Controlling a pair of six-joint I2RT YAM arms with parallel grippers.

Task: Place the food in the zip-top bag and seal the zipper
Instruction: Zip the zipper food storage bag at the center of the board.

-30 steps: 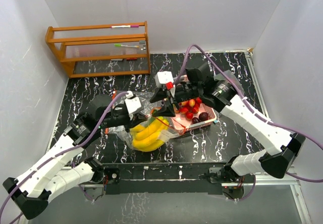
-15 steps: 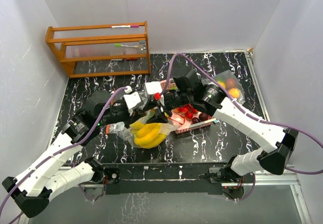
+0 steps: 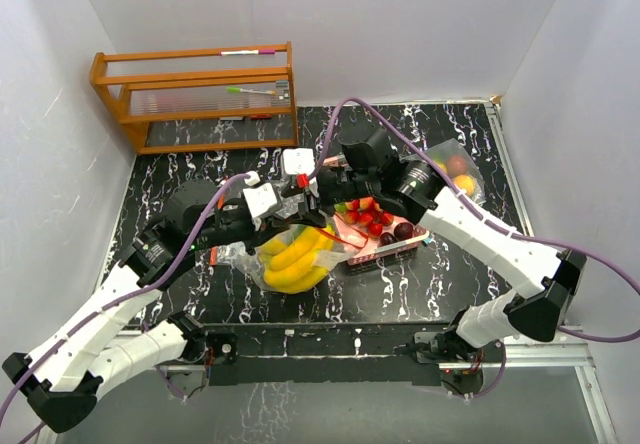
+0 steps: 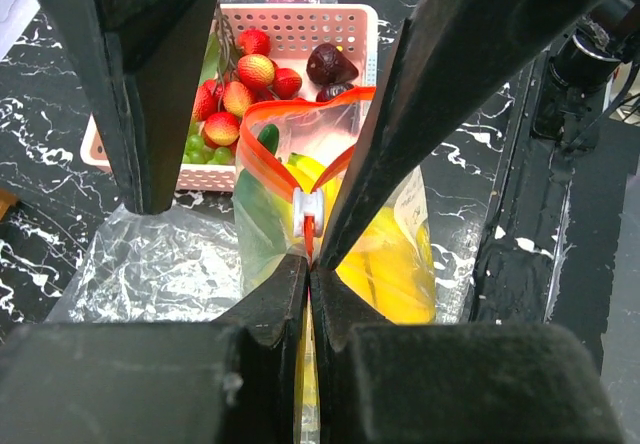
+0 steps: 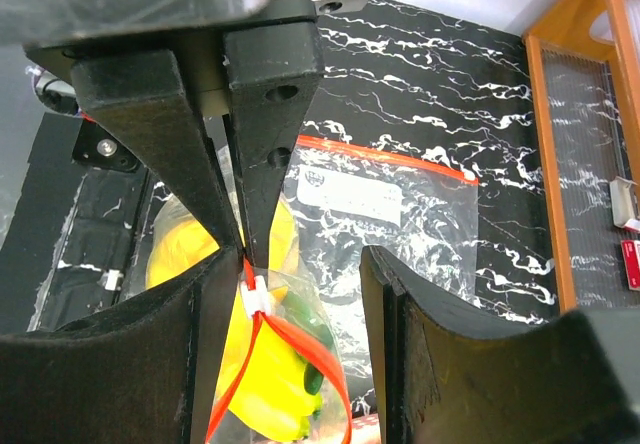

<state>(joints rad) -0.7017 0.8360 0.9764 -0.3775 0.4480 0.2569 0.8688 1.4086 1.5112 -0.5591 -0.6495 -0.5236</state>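
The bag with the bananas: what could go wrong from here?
The right claw is open around the slider and could miss or slip off it. The left claw pinches only the bag rim, which may pull free. Berries lie in the tray, so zipping now would leave them out.

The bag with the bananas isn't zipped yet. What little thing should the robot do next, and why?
Probably close the right hand on the white slider. The left hand is shut on the bag at its red zipper edge, right beside the slider, so the bag looks steadied. The right hand's fingers stand open around the slider, and the bag's mouth is open.
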